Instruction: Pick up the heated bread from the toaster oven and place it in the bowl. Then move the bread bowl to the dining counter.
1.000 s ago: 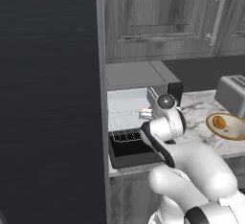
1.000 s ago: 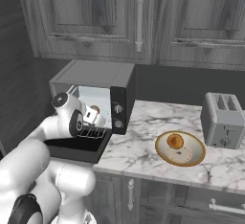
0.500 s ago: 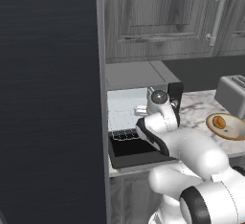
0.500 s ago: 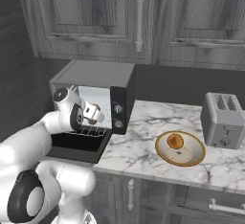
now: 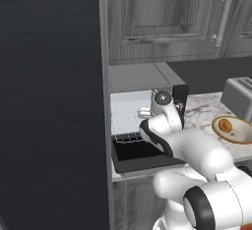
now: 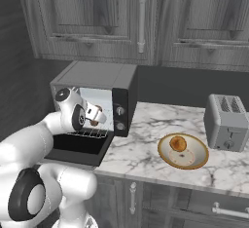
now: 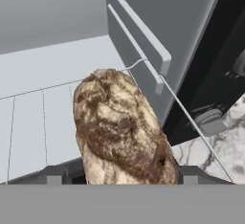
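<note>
Gripper [image 6: 94,116] is mine, at the toaster oven [image 6: 97,83] mouth, above the wire rack [image 6: 92,132] and the dropped door [image 6: 78,149]. Heated bread [image 7: 122,129] sits right at the fingers in the hand view and hides the tips, so I can't tell for certain that the jaws are clamped on it; from the right base view the chunk [image 6: 95,115] hangs off the hand clear of the rack, so my read is it's held.

Handling, as judgement: small crusty chunk, light, rigid crust, rough surface so it shouldn't slip. Crust may crumble if squeezed hard, so modest force. Best hold is across the narrow middle, not the tapered end.

Outward: rack edge and oven side wall lie close beside the bread in the hand view. Black knob panel [image 6: 119,111] is to the side of the opening. Tan bowl [image 6: 183,150] is well apart on the marble counter [image 6: 146,139], already carrying a golden-orange piece [image 6: 178,143]; silver slot toaster [image 6: 228,122] stands beyond it.
</note>
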You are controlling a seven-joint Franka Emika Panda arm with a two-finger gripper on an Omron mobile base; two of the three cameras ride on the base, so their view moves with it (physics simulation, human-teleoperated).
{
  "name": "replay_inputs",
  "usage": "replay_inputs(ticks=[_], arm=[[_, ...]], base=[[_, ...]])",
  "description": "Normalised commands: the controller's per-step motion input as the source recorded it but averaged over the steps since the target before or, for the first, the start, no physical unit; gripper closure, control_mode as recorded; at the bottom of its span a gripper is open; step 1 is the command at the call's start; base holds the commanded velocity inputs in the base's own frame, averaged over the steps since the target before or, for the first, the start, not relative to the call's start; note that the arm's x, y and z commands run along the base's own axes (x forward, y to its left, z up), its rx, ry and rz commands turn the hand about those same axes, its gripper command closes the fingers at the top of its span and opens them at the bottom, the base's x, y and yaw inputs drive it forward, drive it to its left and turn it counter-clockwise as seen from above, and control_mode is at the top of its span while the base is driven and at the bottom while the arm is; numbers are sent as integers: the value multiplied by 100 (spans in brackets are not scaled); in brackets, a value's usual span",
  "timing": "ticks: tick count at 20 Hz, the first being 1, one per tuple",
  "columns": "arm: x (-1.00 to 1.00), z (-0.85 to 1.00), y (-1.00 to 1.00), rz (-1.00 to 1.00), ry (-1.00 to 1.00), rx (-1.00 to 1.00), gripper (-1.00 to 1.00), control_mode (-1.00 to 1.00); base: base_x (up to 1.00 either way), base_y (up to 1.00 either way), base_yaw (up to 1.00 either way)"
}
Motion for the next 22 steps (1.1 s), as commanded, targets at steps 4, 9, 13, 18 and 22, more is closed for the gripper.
replay_inputs(ticks=[4,9,13,18,22], arm=[[0,0,0,0,0,0,100,-100],[-46,0,0,0,0,0,100,-100],[-97,6,0,0,-5,0,100,-100],[-100,38,-3,-4,-13,0,100,-100],[-99,61,-31,-12,-14,0,100,-100]], base=[[0,0,0],[0,0,0],[0,0,0],[0,0,0],[0,0,0]])
